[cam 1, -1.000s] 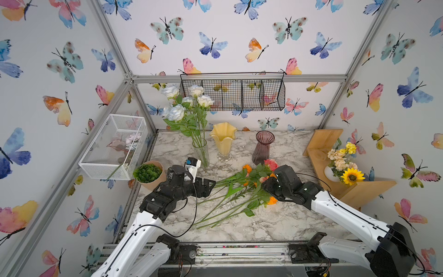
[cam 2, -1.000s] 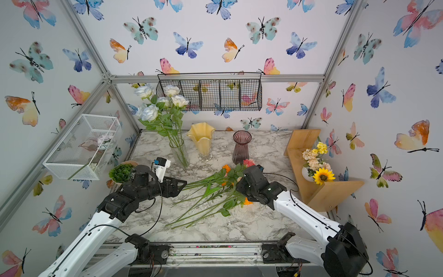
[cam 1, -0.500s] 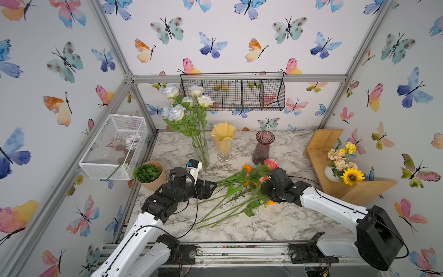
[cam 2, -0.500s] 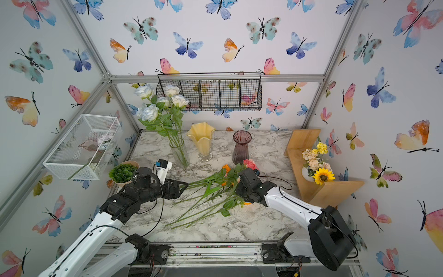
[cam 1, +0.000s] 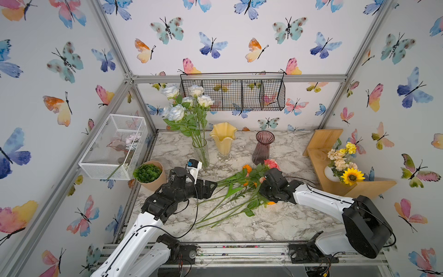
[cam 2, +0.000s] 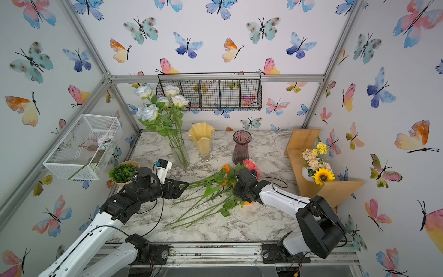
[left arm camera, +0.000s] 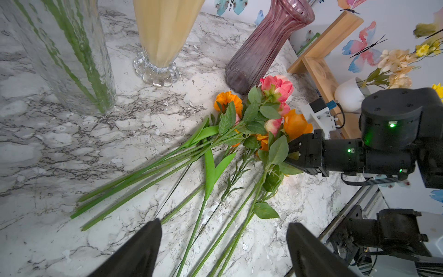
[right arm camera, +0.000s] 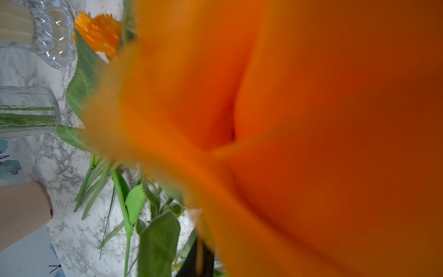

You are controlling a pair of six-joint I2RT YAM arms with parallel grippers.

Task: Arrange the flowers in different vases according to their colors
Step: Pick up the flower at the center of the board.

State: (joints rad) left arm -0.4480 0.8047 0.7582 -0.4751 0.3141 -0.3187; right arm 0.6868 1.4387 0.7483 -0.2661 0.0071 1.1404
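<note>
Left wrist view has my left gripper (left arm camera: 223,223) spread wide and empty. It hovers over the near stem ends of the orange and pink flowers (left arm camera: 249,115), which lie in a tangled heap on the marble table (left arm camera: 60,144). My right gripper (left arm camera: 291,154) is pushed in among the leaves at the bloom end. An orange bloom (right arm camera: 287,120) fills its wrist view, so I cannot tell whether its jaws have closed on a stem.

The white roses (cam 1: 187,105) stand in the clear vase (cam 1: 201,151) at far left, so I judge that colour sorted. The yellow vase (cam 1: 223,139) and purple vase (cam 1: 262,148) to its right look empty.

Next I need one stem singled out by colour and lifted clear, which is awkward where stems and leaves cross. The purple vase stands just beyond the pink rose (left arm camera: 276,87) and could be knocked. The succulent pot (cam 1: 157,183) sits just left of my left arm.
</note>
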